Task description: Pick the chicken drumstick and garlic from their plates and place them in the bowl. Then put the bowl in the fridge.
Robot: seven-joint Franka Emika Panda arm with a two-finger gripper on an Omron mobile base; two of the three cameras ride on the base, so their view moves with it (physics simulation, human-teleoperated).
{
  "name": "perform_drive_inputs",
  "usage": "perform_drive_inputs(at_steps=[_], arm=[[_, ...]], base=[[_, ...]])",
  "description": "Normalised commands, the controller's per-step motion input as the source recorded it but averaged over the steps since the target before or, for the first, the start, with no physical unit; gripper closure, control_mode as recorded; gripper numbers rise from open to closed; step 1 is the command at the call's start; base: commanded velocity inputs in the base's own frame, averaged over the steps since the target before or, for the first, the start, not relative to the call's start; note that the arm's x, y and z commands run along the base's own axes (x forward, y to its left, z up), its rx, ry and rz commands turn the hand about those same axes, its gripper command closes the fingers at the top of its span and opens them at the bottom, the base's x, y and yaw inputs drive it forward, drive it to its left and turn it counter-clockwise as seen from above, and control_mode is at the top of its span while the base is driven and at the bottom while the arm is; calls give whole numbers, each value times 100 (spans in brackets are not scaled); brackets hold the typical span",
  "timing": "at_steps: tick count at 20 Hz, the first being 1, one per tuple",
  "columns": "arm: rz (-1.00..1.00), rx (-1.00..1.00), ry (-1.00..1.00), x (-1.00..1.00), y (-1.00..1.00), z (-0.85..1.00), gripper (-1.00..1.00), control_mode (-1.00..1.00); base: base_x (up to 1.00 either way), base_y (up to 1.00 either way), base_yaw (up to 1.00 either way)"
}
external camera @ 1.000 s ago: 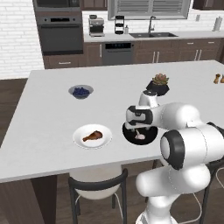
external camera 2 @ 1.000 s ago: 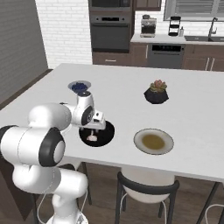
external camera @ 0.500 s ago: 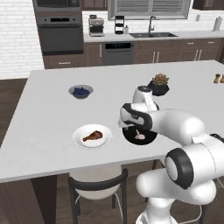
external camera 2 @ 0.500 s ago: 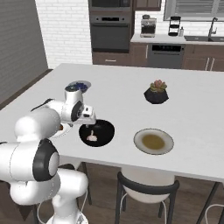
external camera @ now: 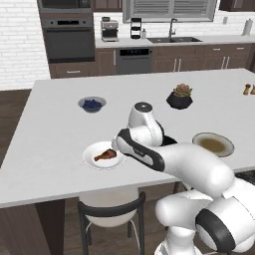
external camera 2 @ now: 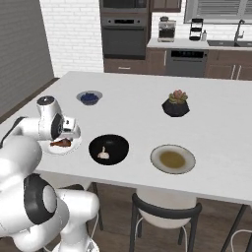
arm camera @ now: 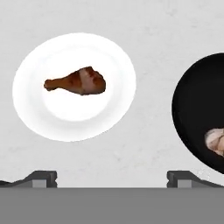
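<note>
Reddish-brown chicken drumstick [arm camera: 77,82] on white plate [arm camera: 43,113], garlic [arm camera: 216,141] in black bowl [arm camera: 192,113], fingers [arm camera: 43,178] spread apart, empty

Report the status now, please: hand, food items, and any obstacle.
Hand open, empty, above the counter. Reddish-brown chicken drumstick lying on round white plate. Pale garlic bulb already in glossy black bowl. Nothing blocking the drumstick.

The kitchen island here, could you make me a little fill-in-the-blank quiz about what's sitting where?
1. The garlic lies inside the black ____.
2. The chicken drumstick lies on a ____ plate.
3. The small grey bowl holds ____.
4. The gripper has its fingers spread wide apart, so it is ____.

Missing words: bowl; white; blueberries; open
</note>
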Motion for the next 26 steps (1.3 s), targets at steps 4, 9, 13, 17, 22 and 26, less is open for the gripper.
perform_drive_inputs(at_steps=[4,9,13,17,22,26], arm=[[-29,7,-2,-9,71,0,-100,-100],[-24,13,0,7,15,0,-100,-100],[-22,11,0,18,-3,0,-100,-100],[-21,13,1,32,-2,-5,-100,-100],[-17,4,6,64,18,-9,-100,-100],[-12,4,15,29,3,-7,-100,-100]], base=[[0,0,0],[0,0,0],[0,0,0],[0,0,0],[0,0,0],[0,0,0]])
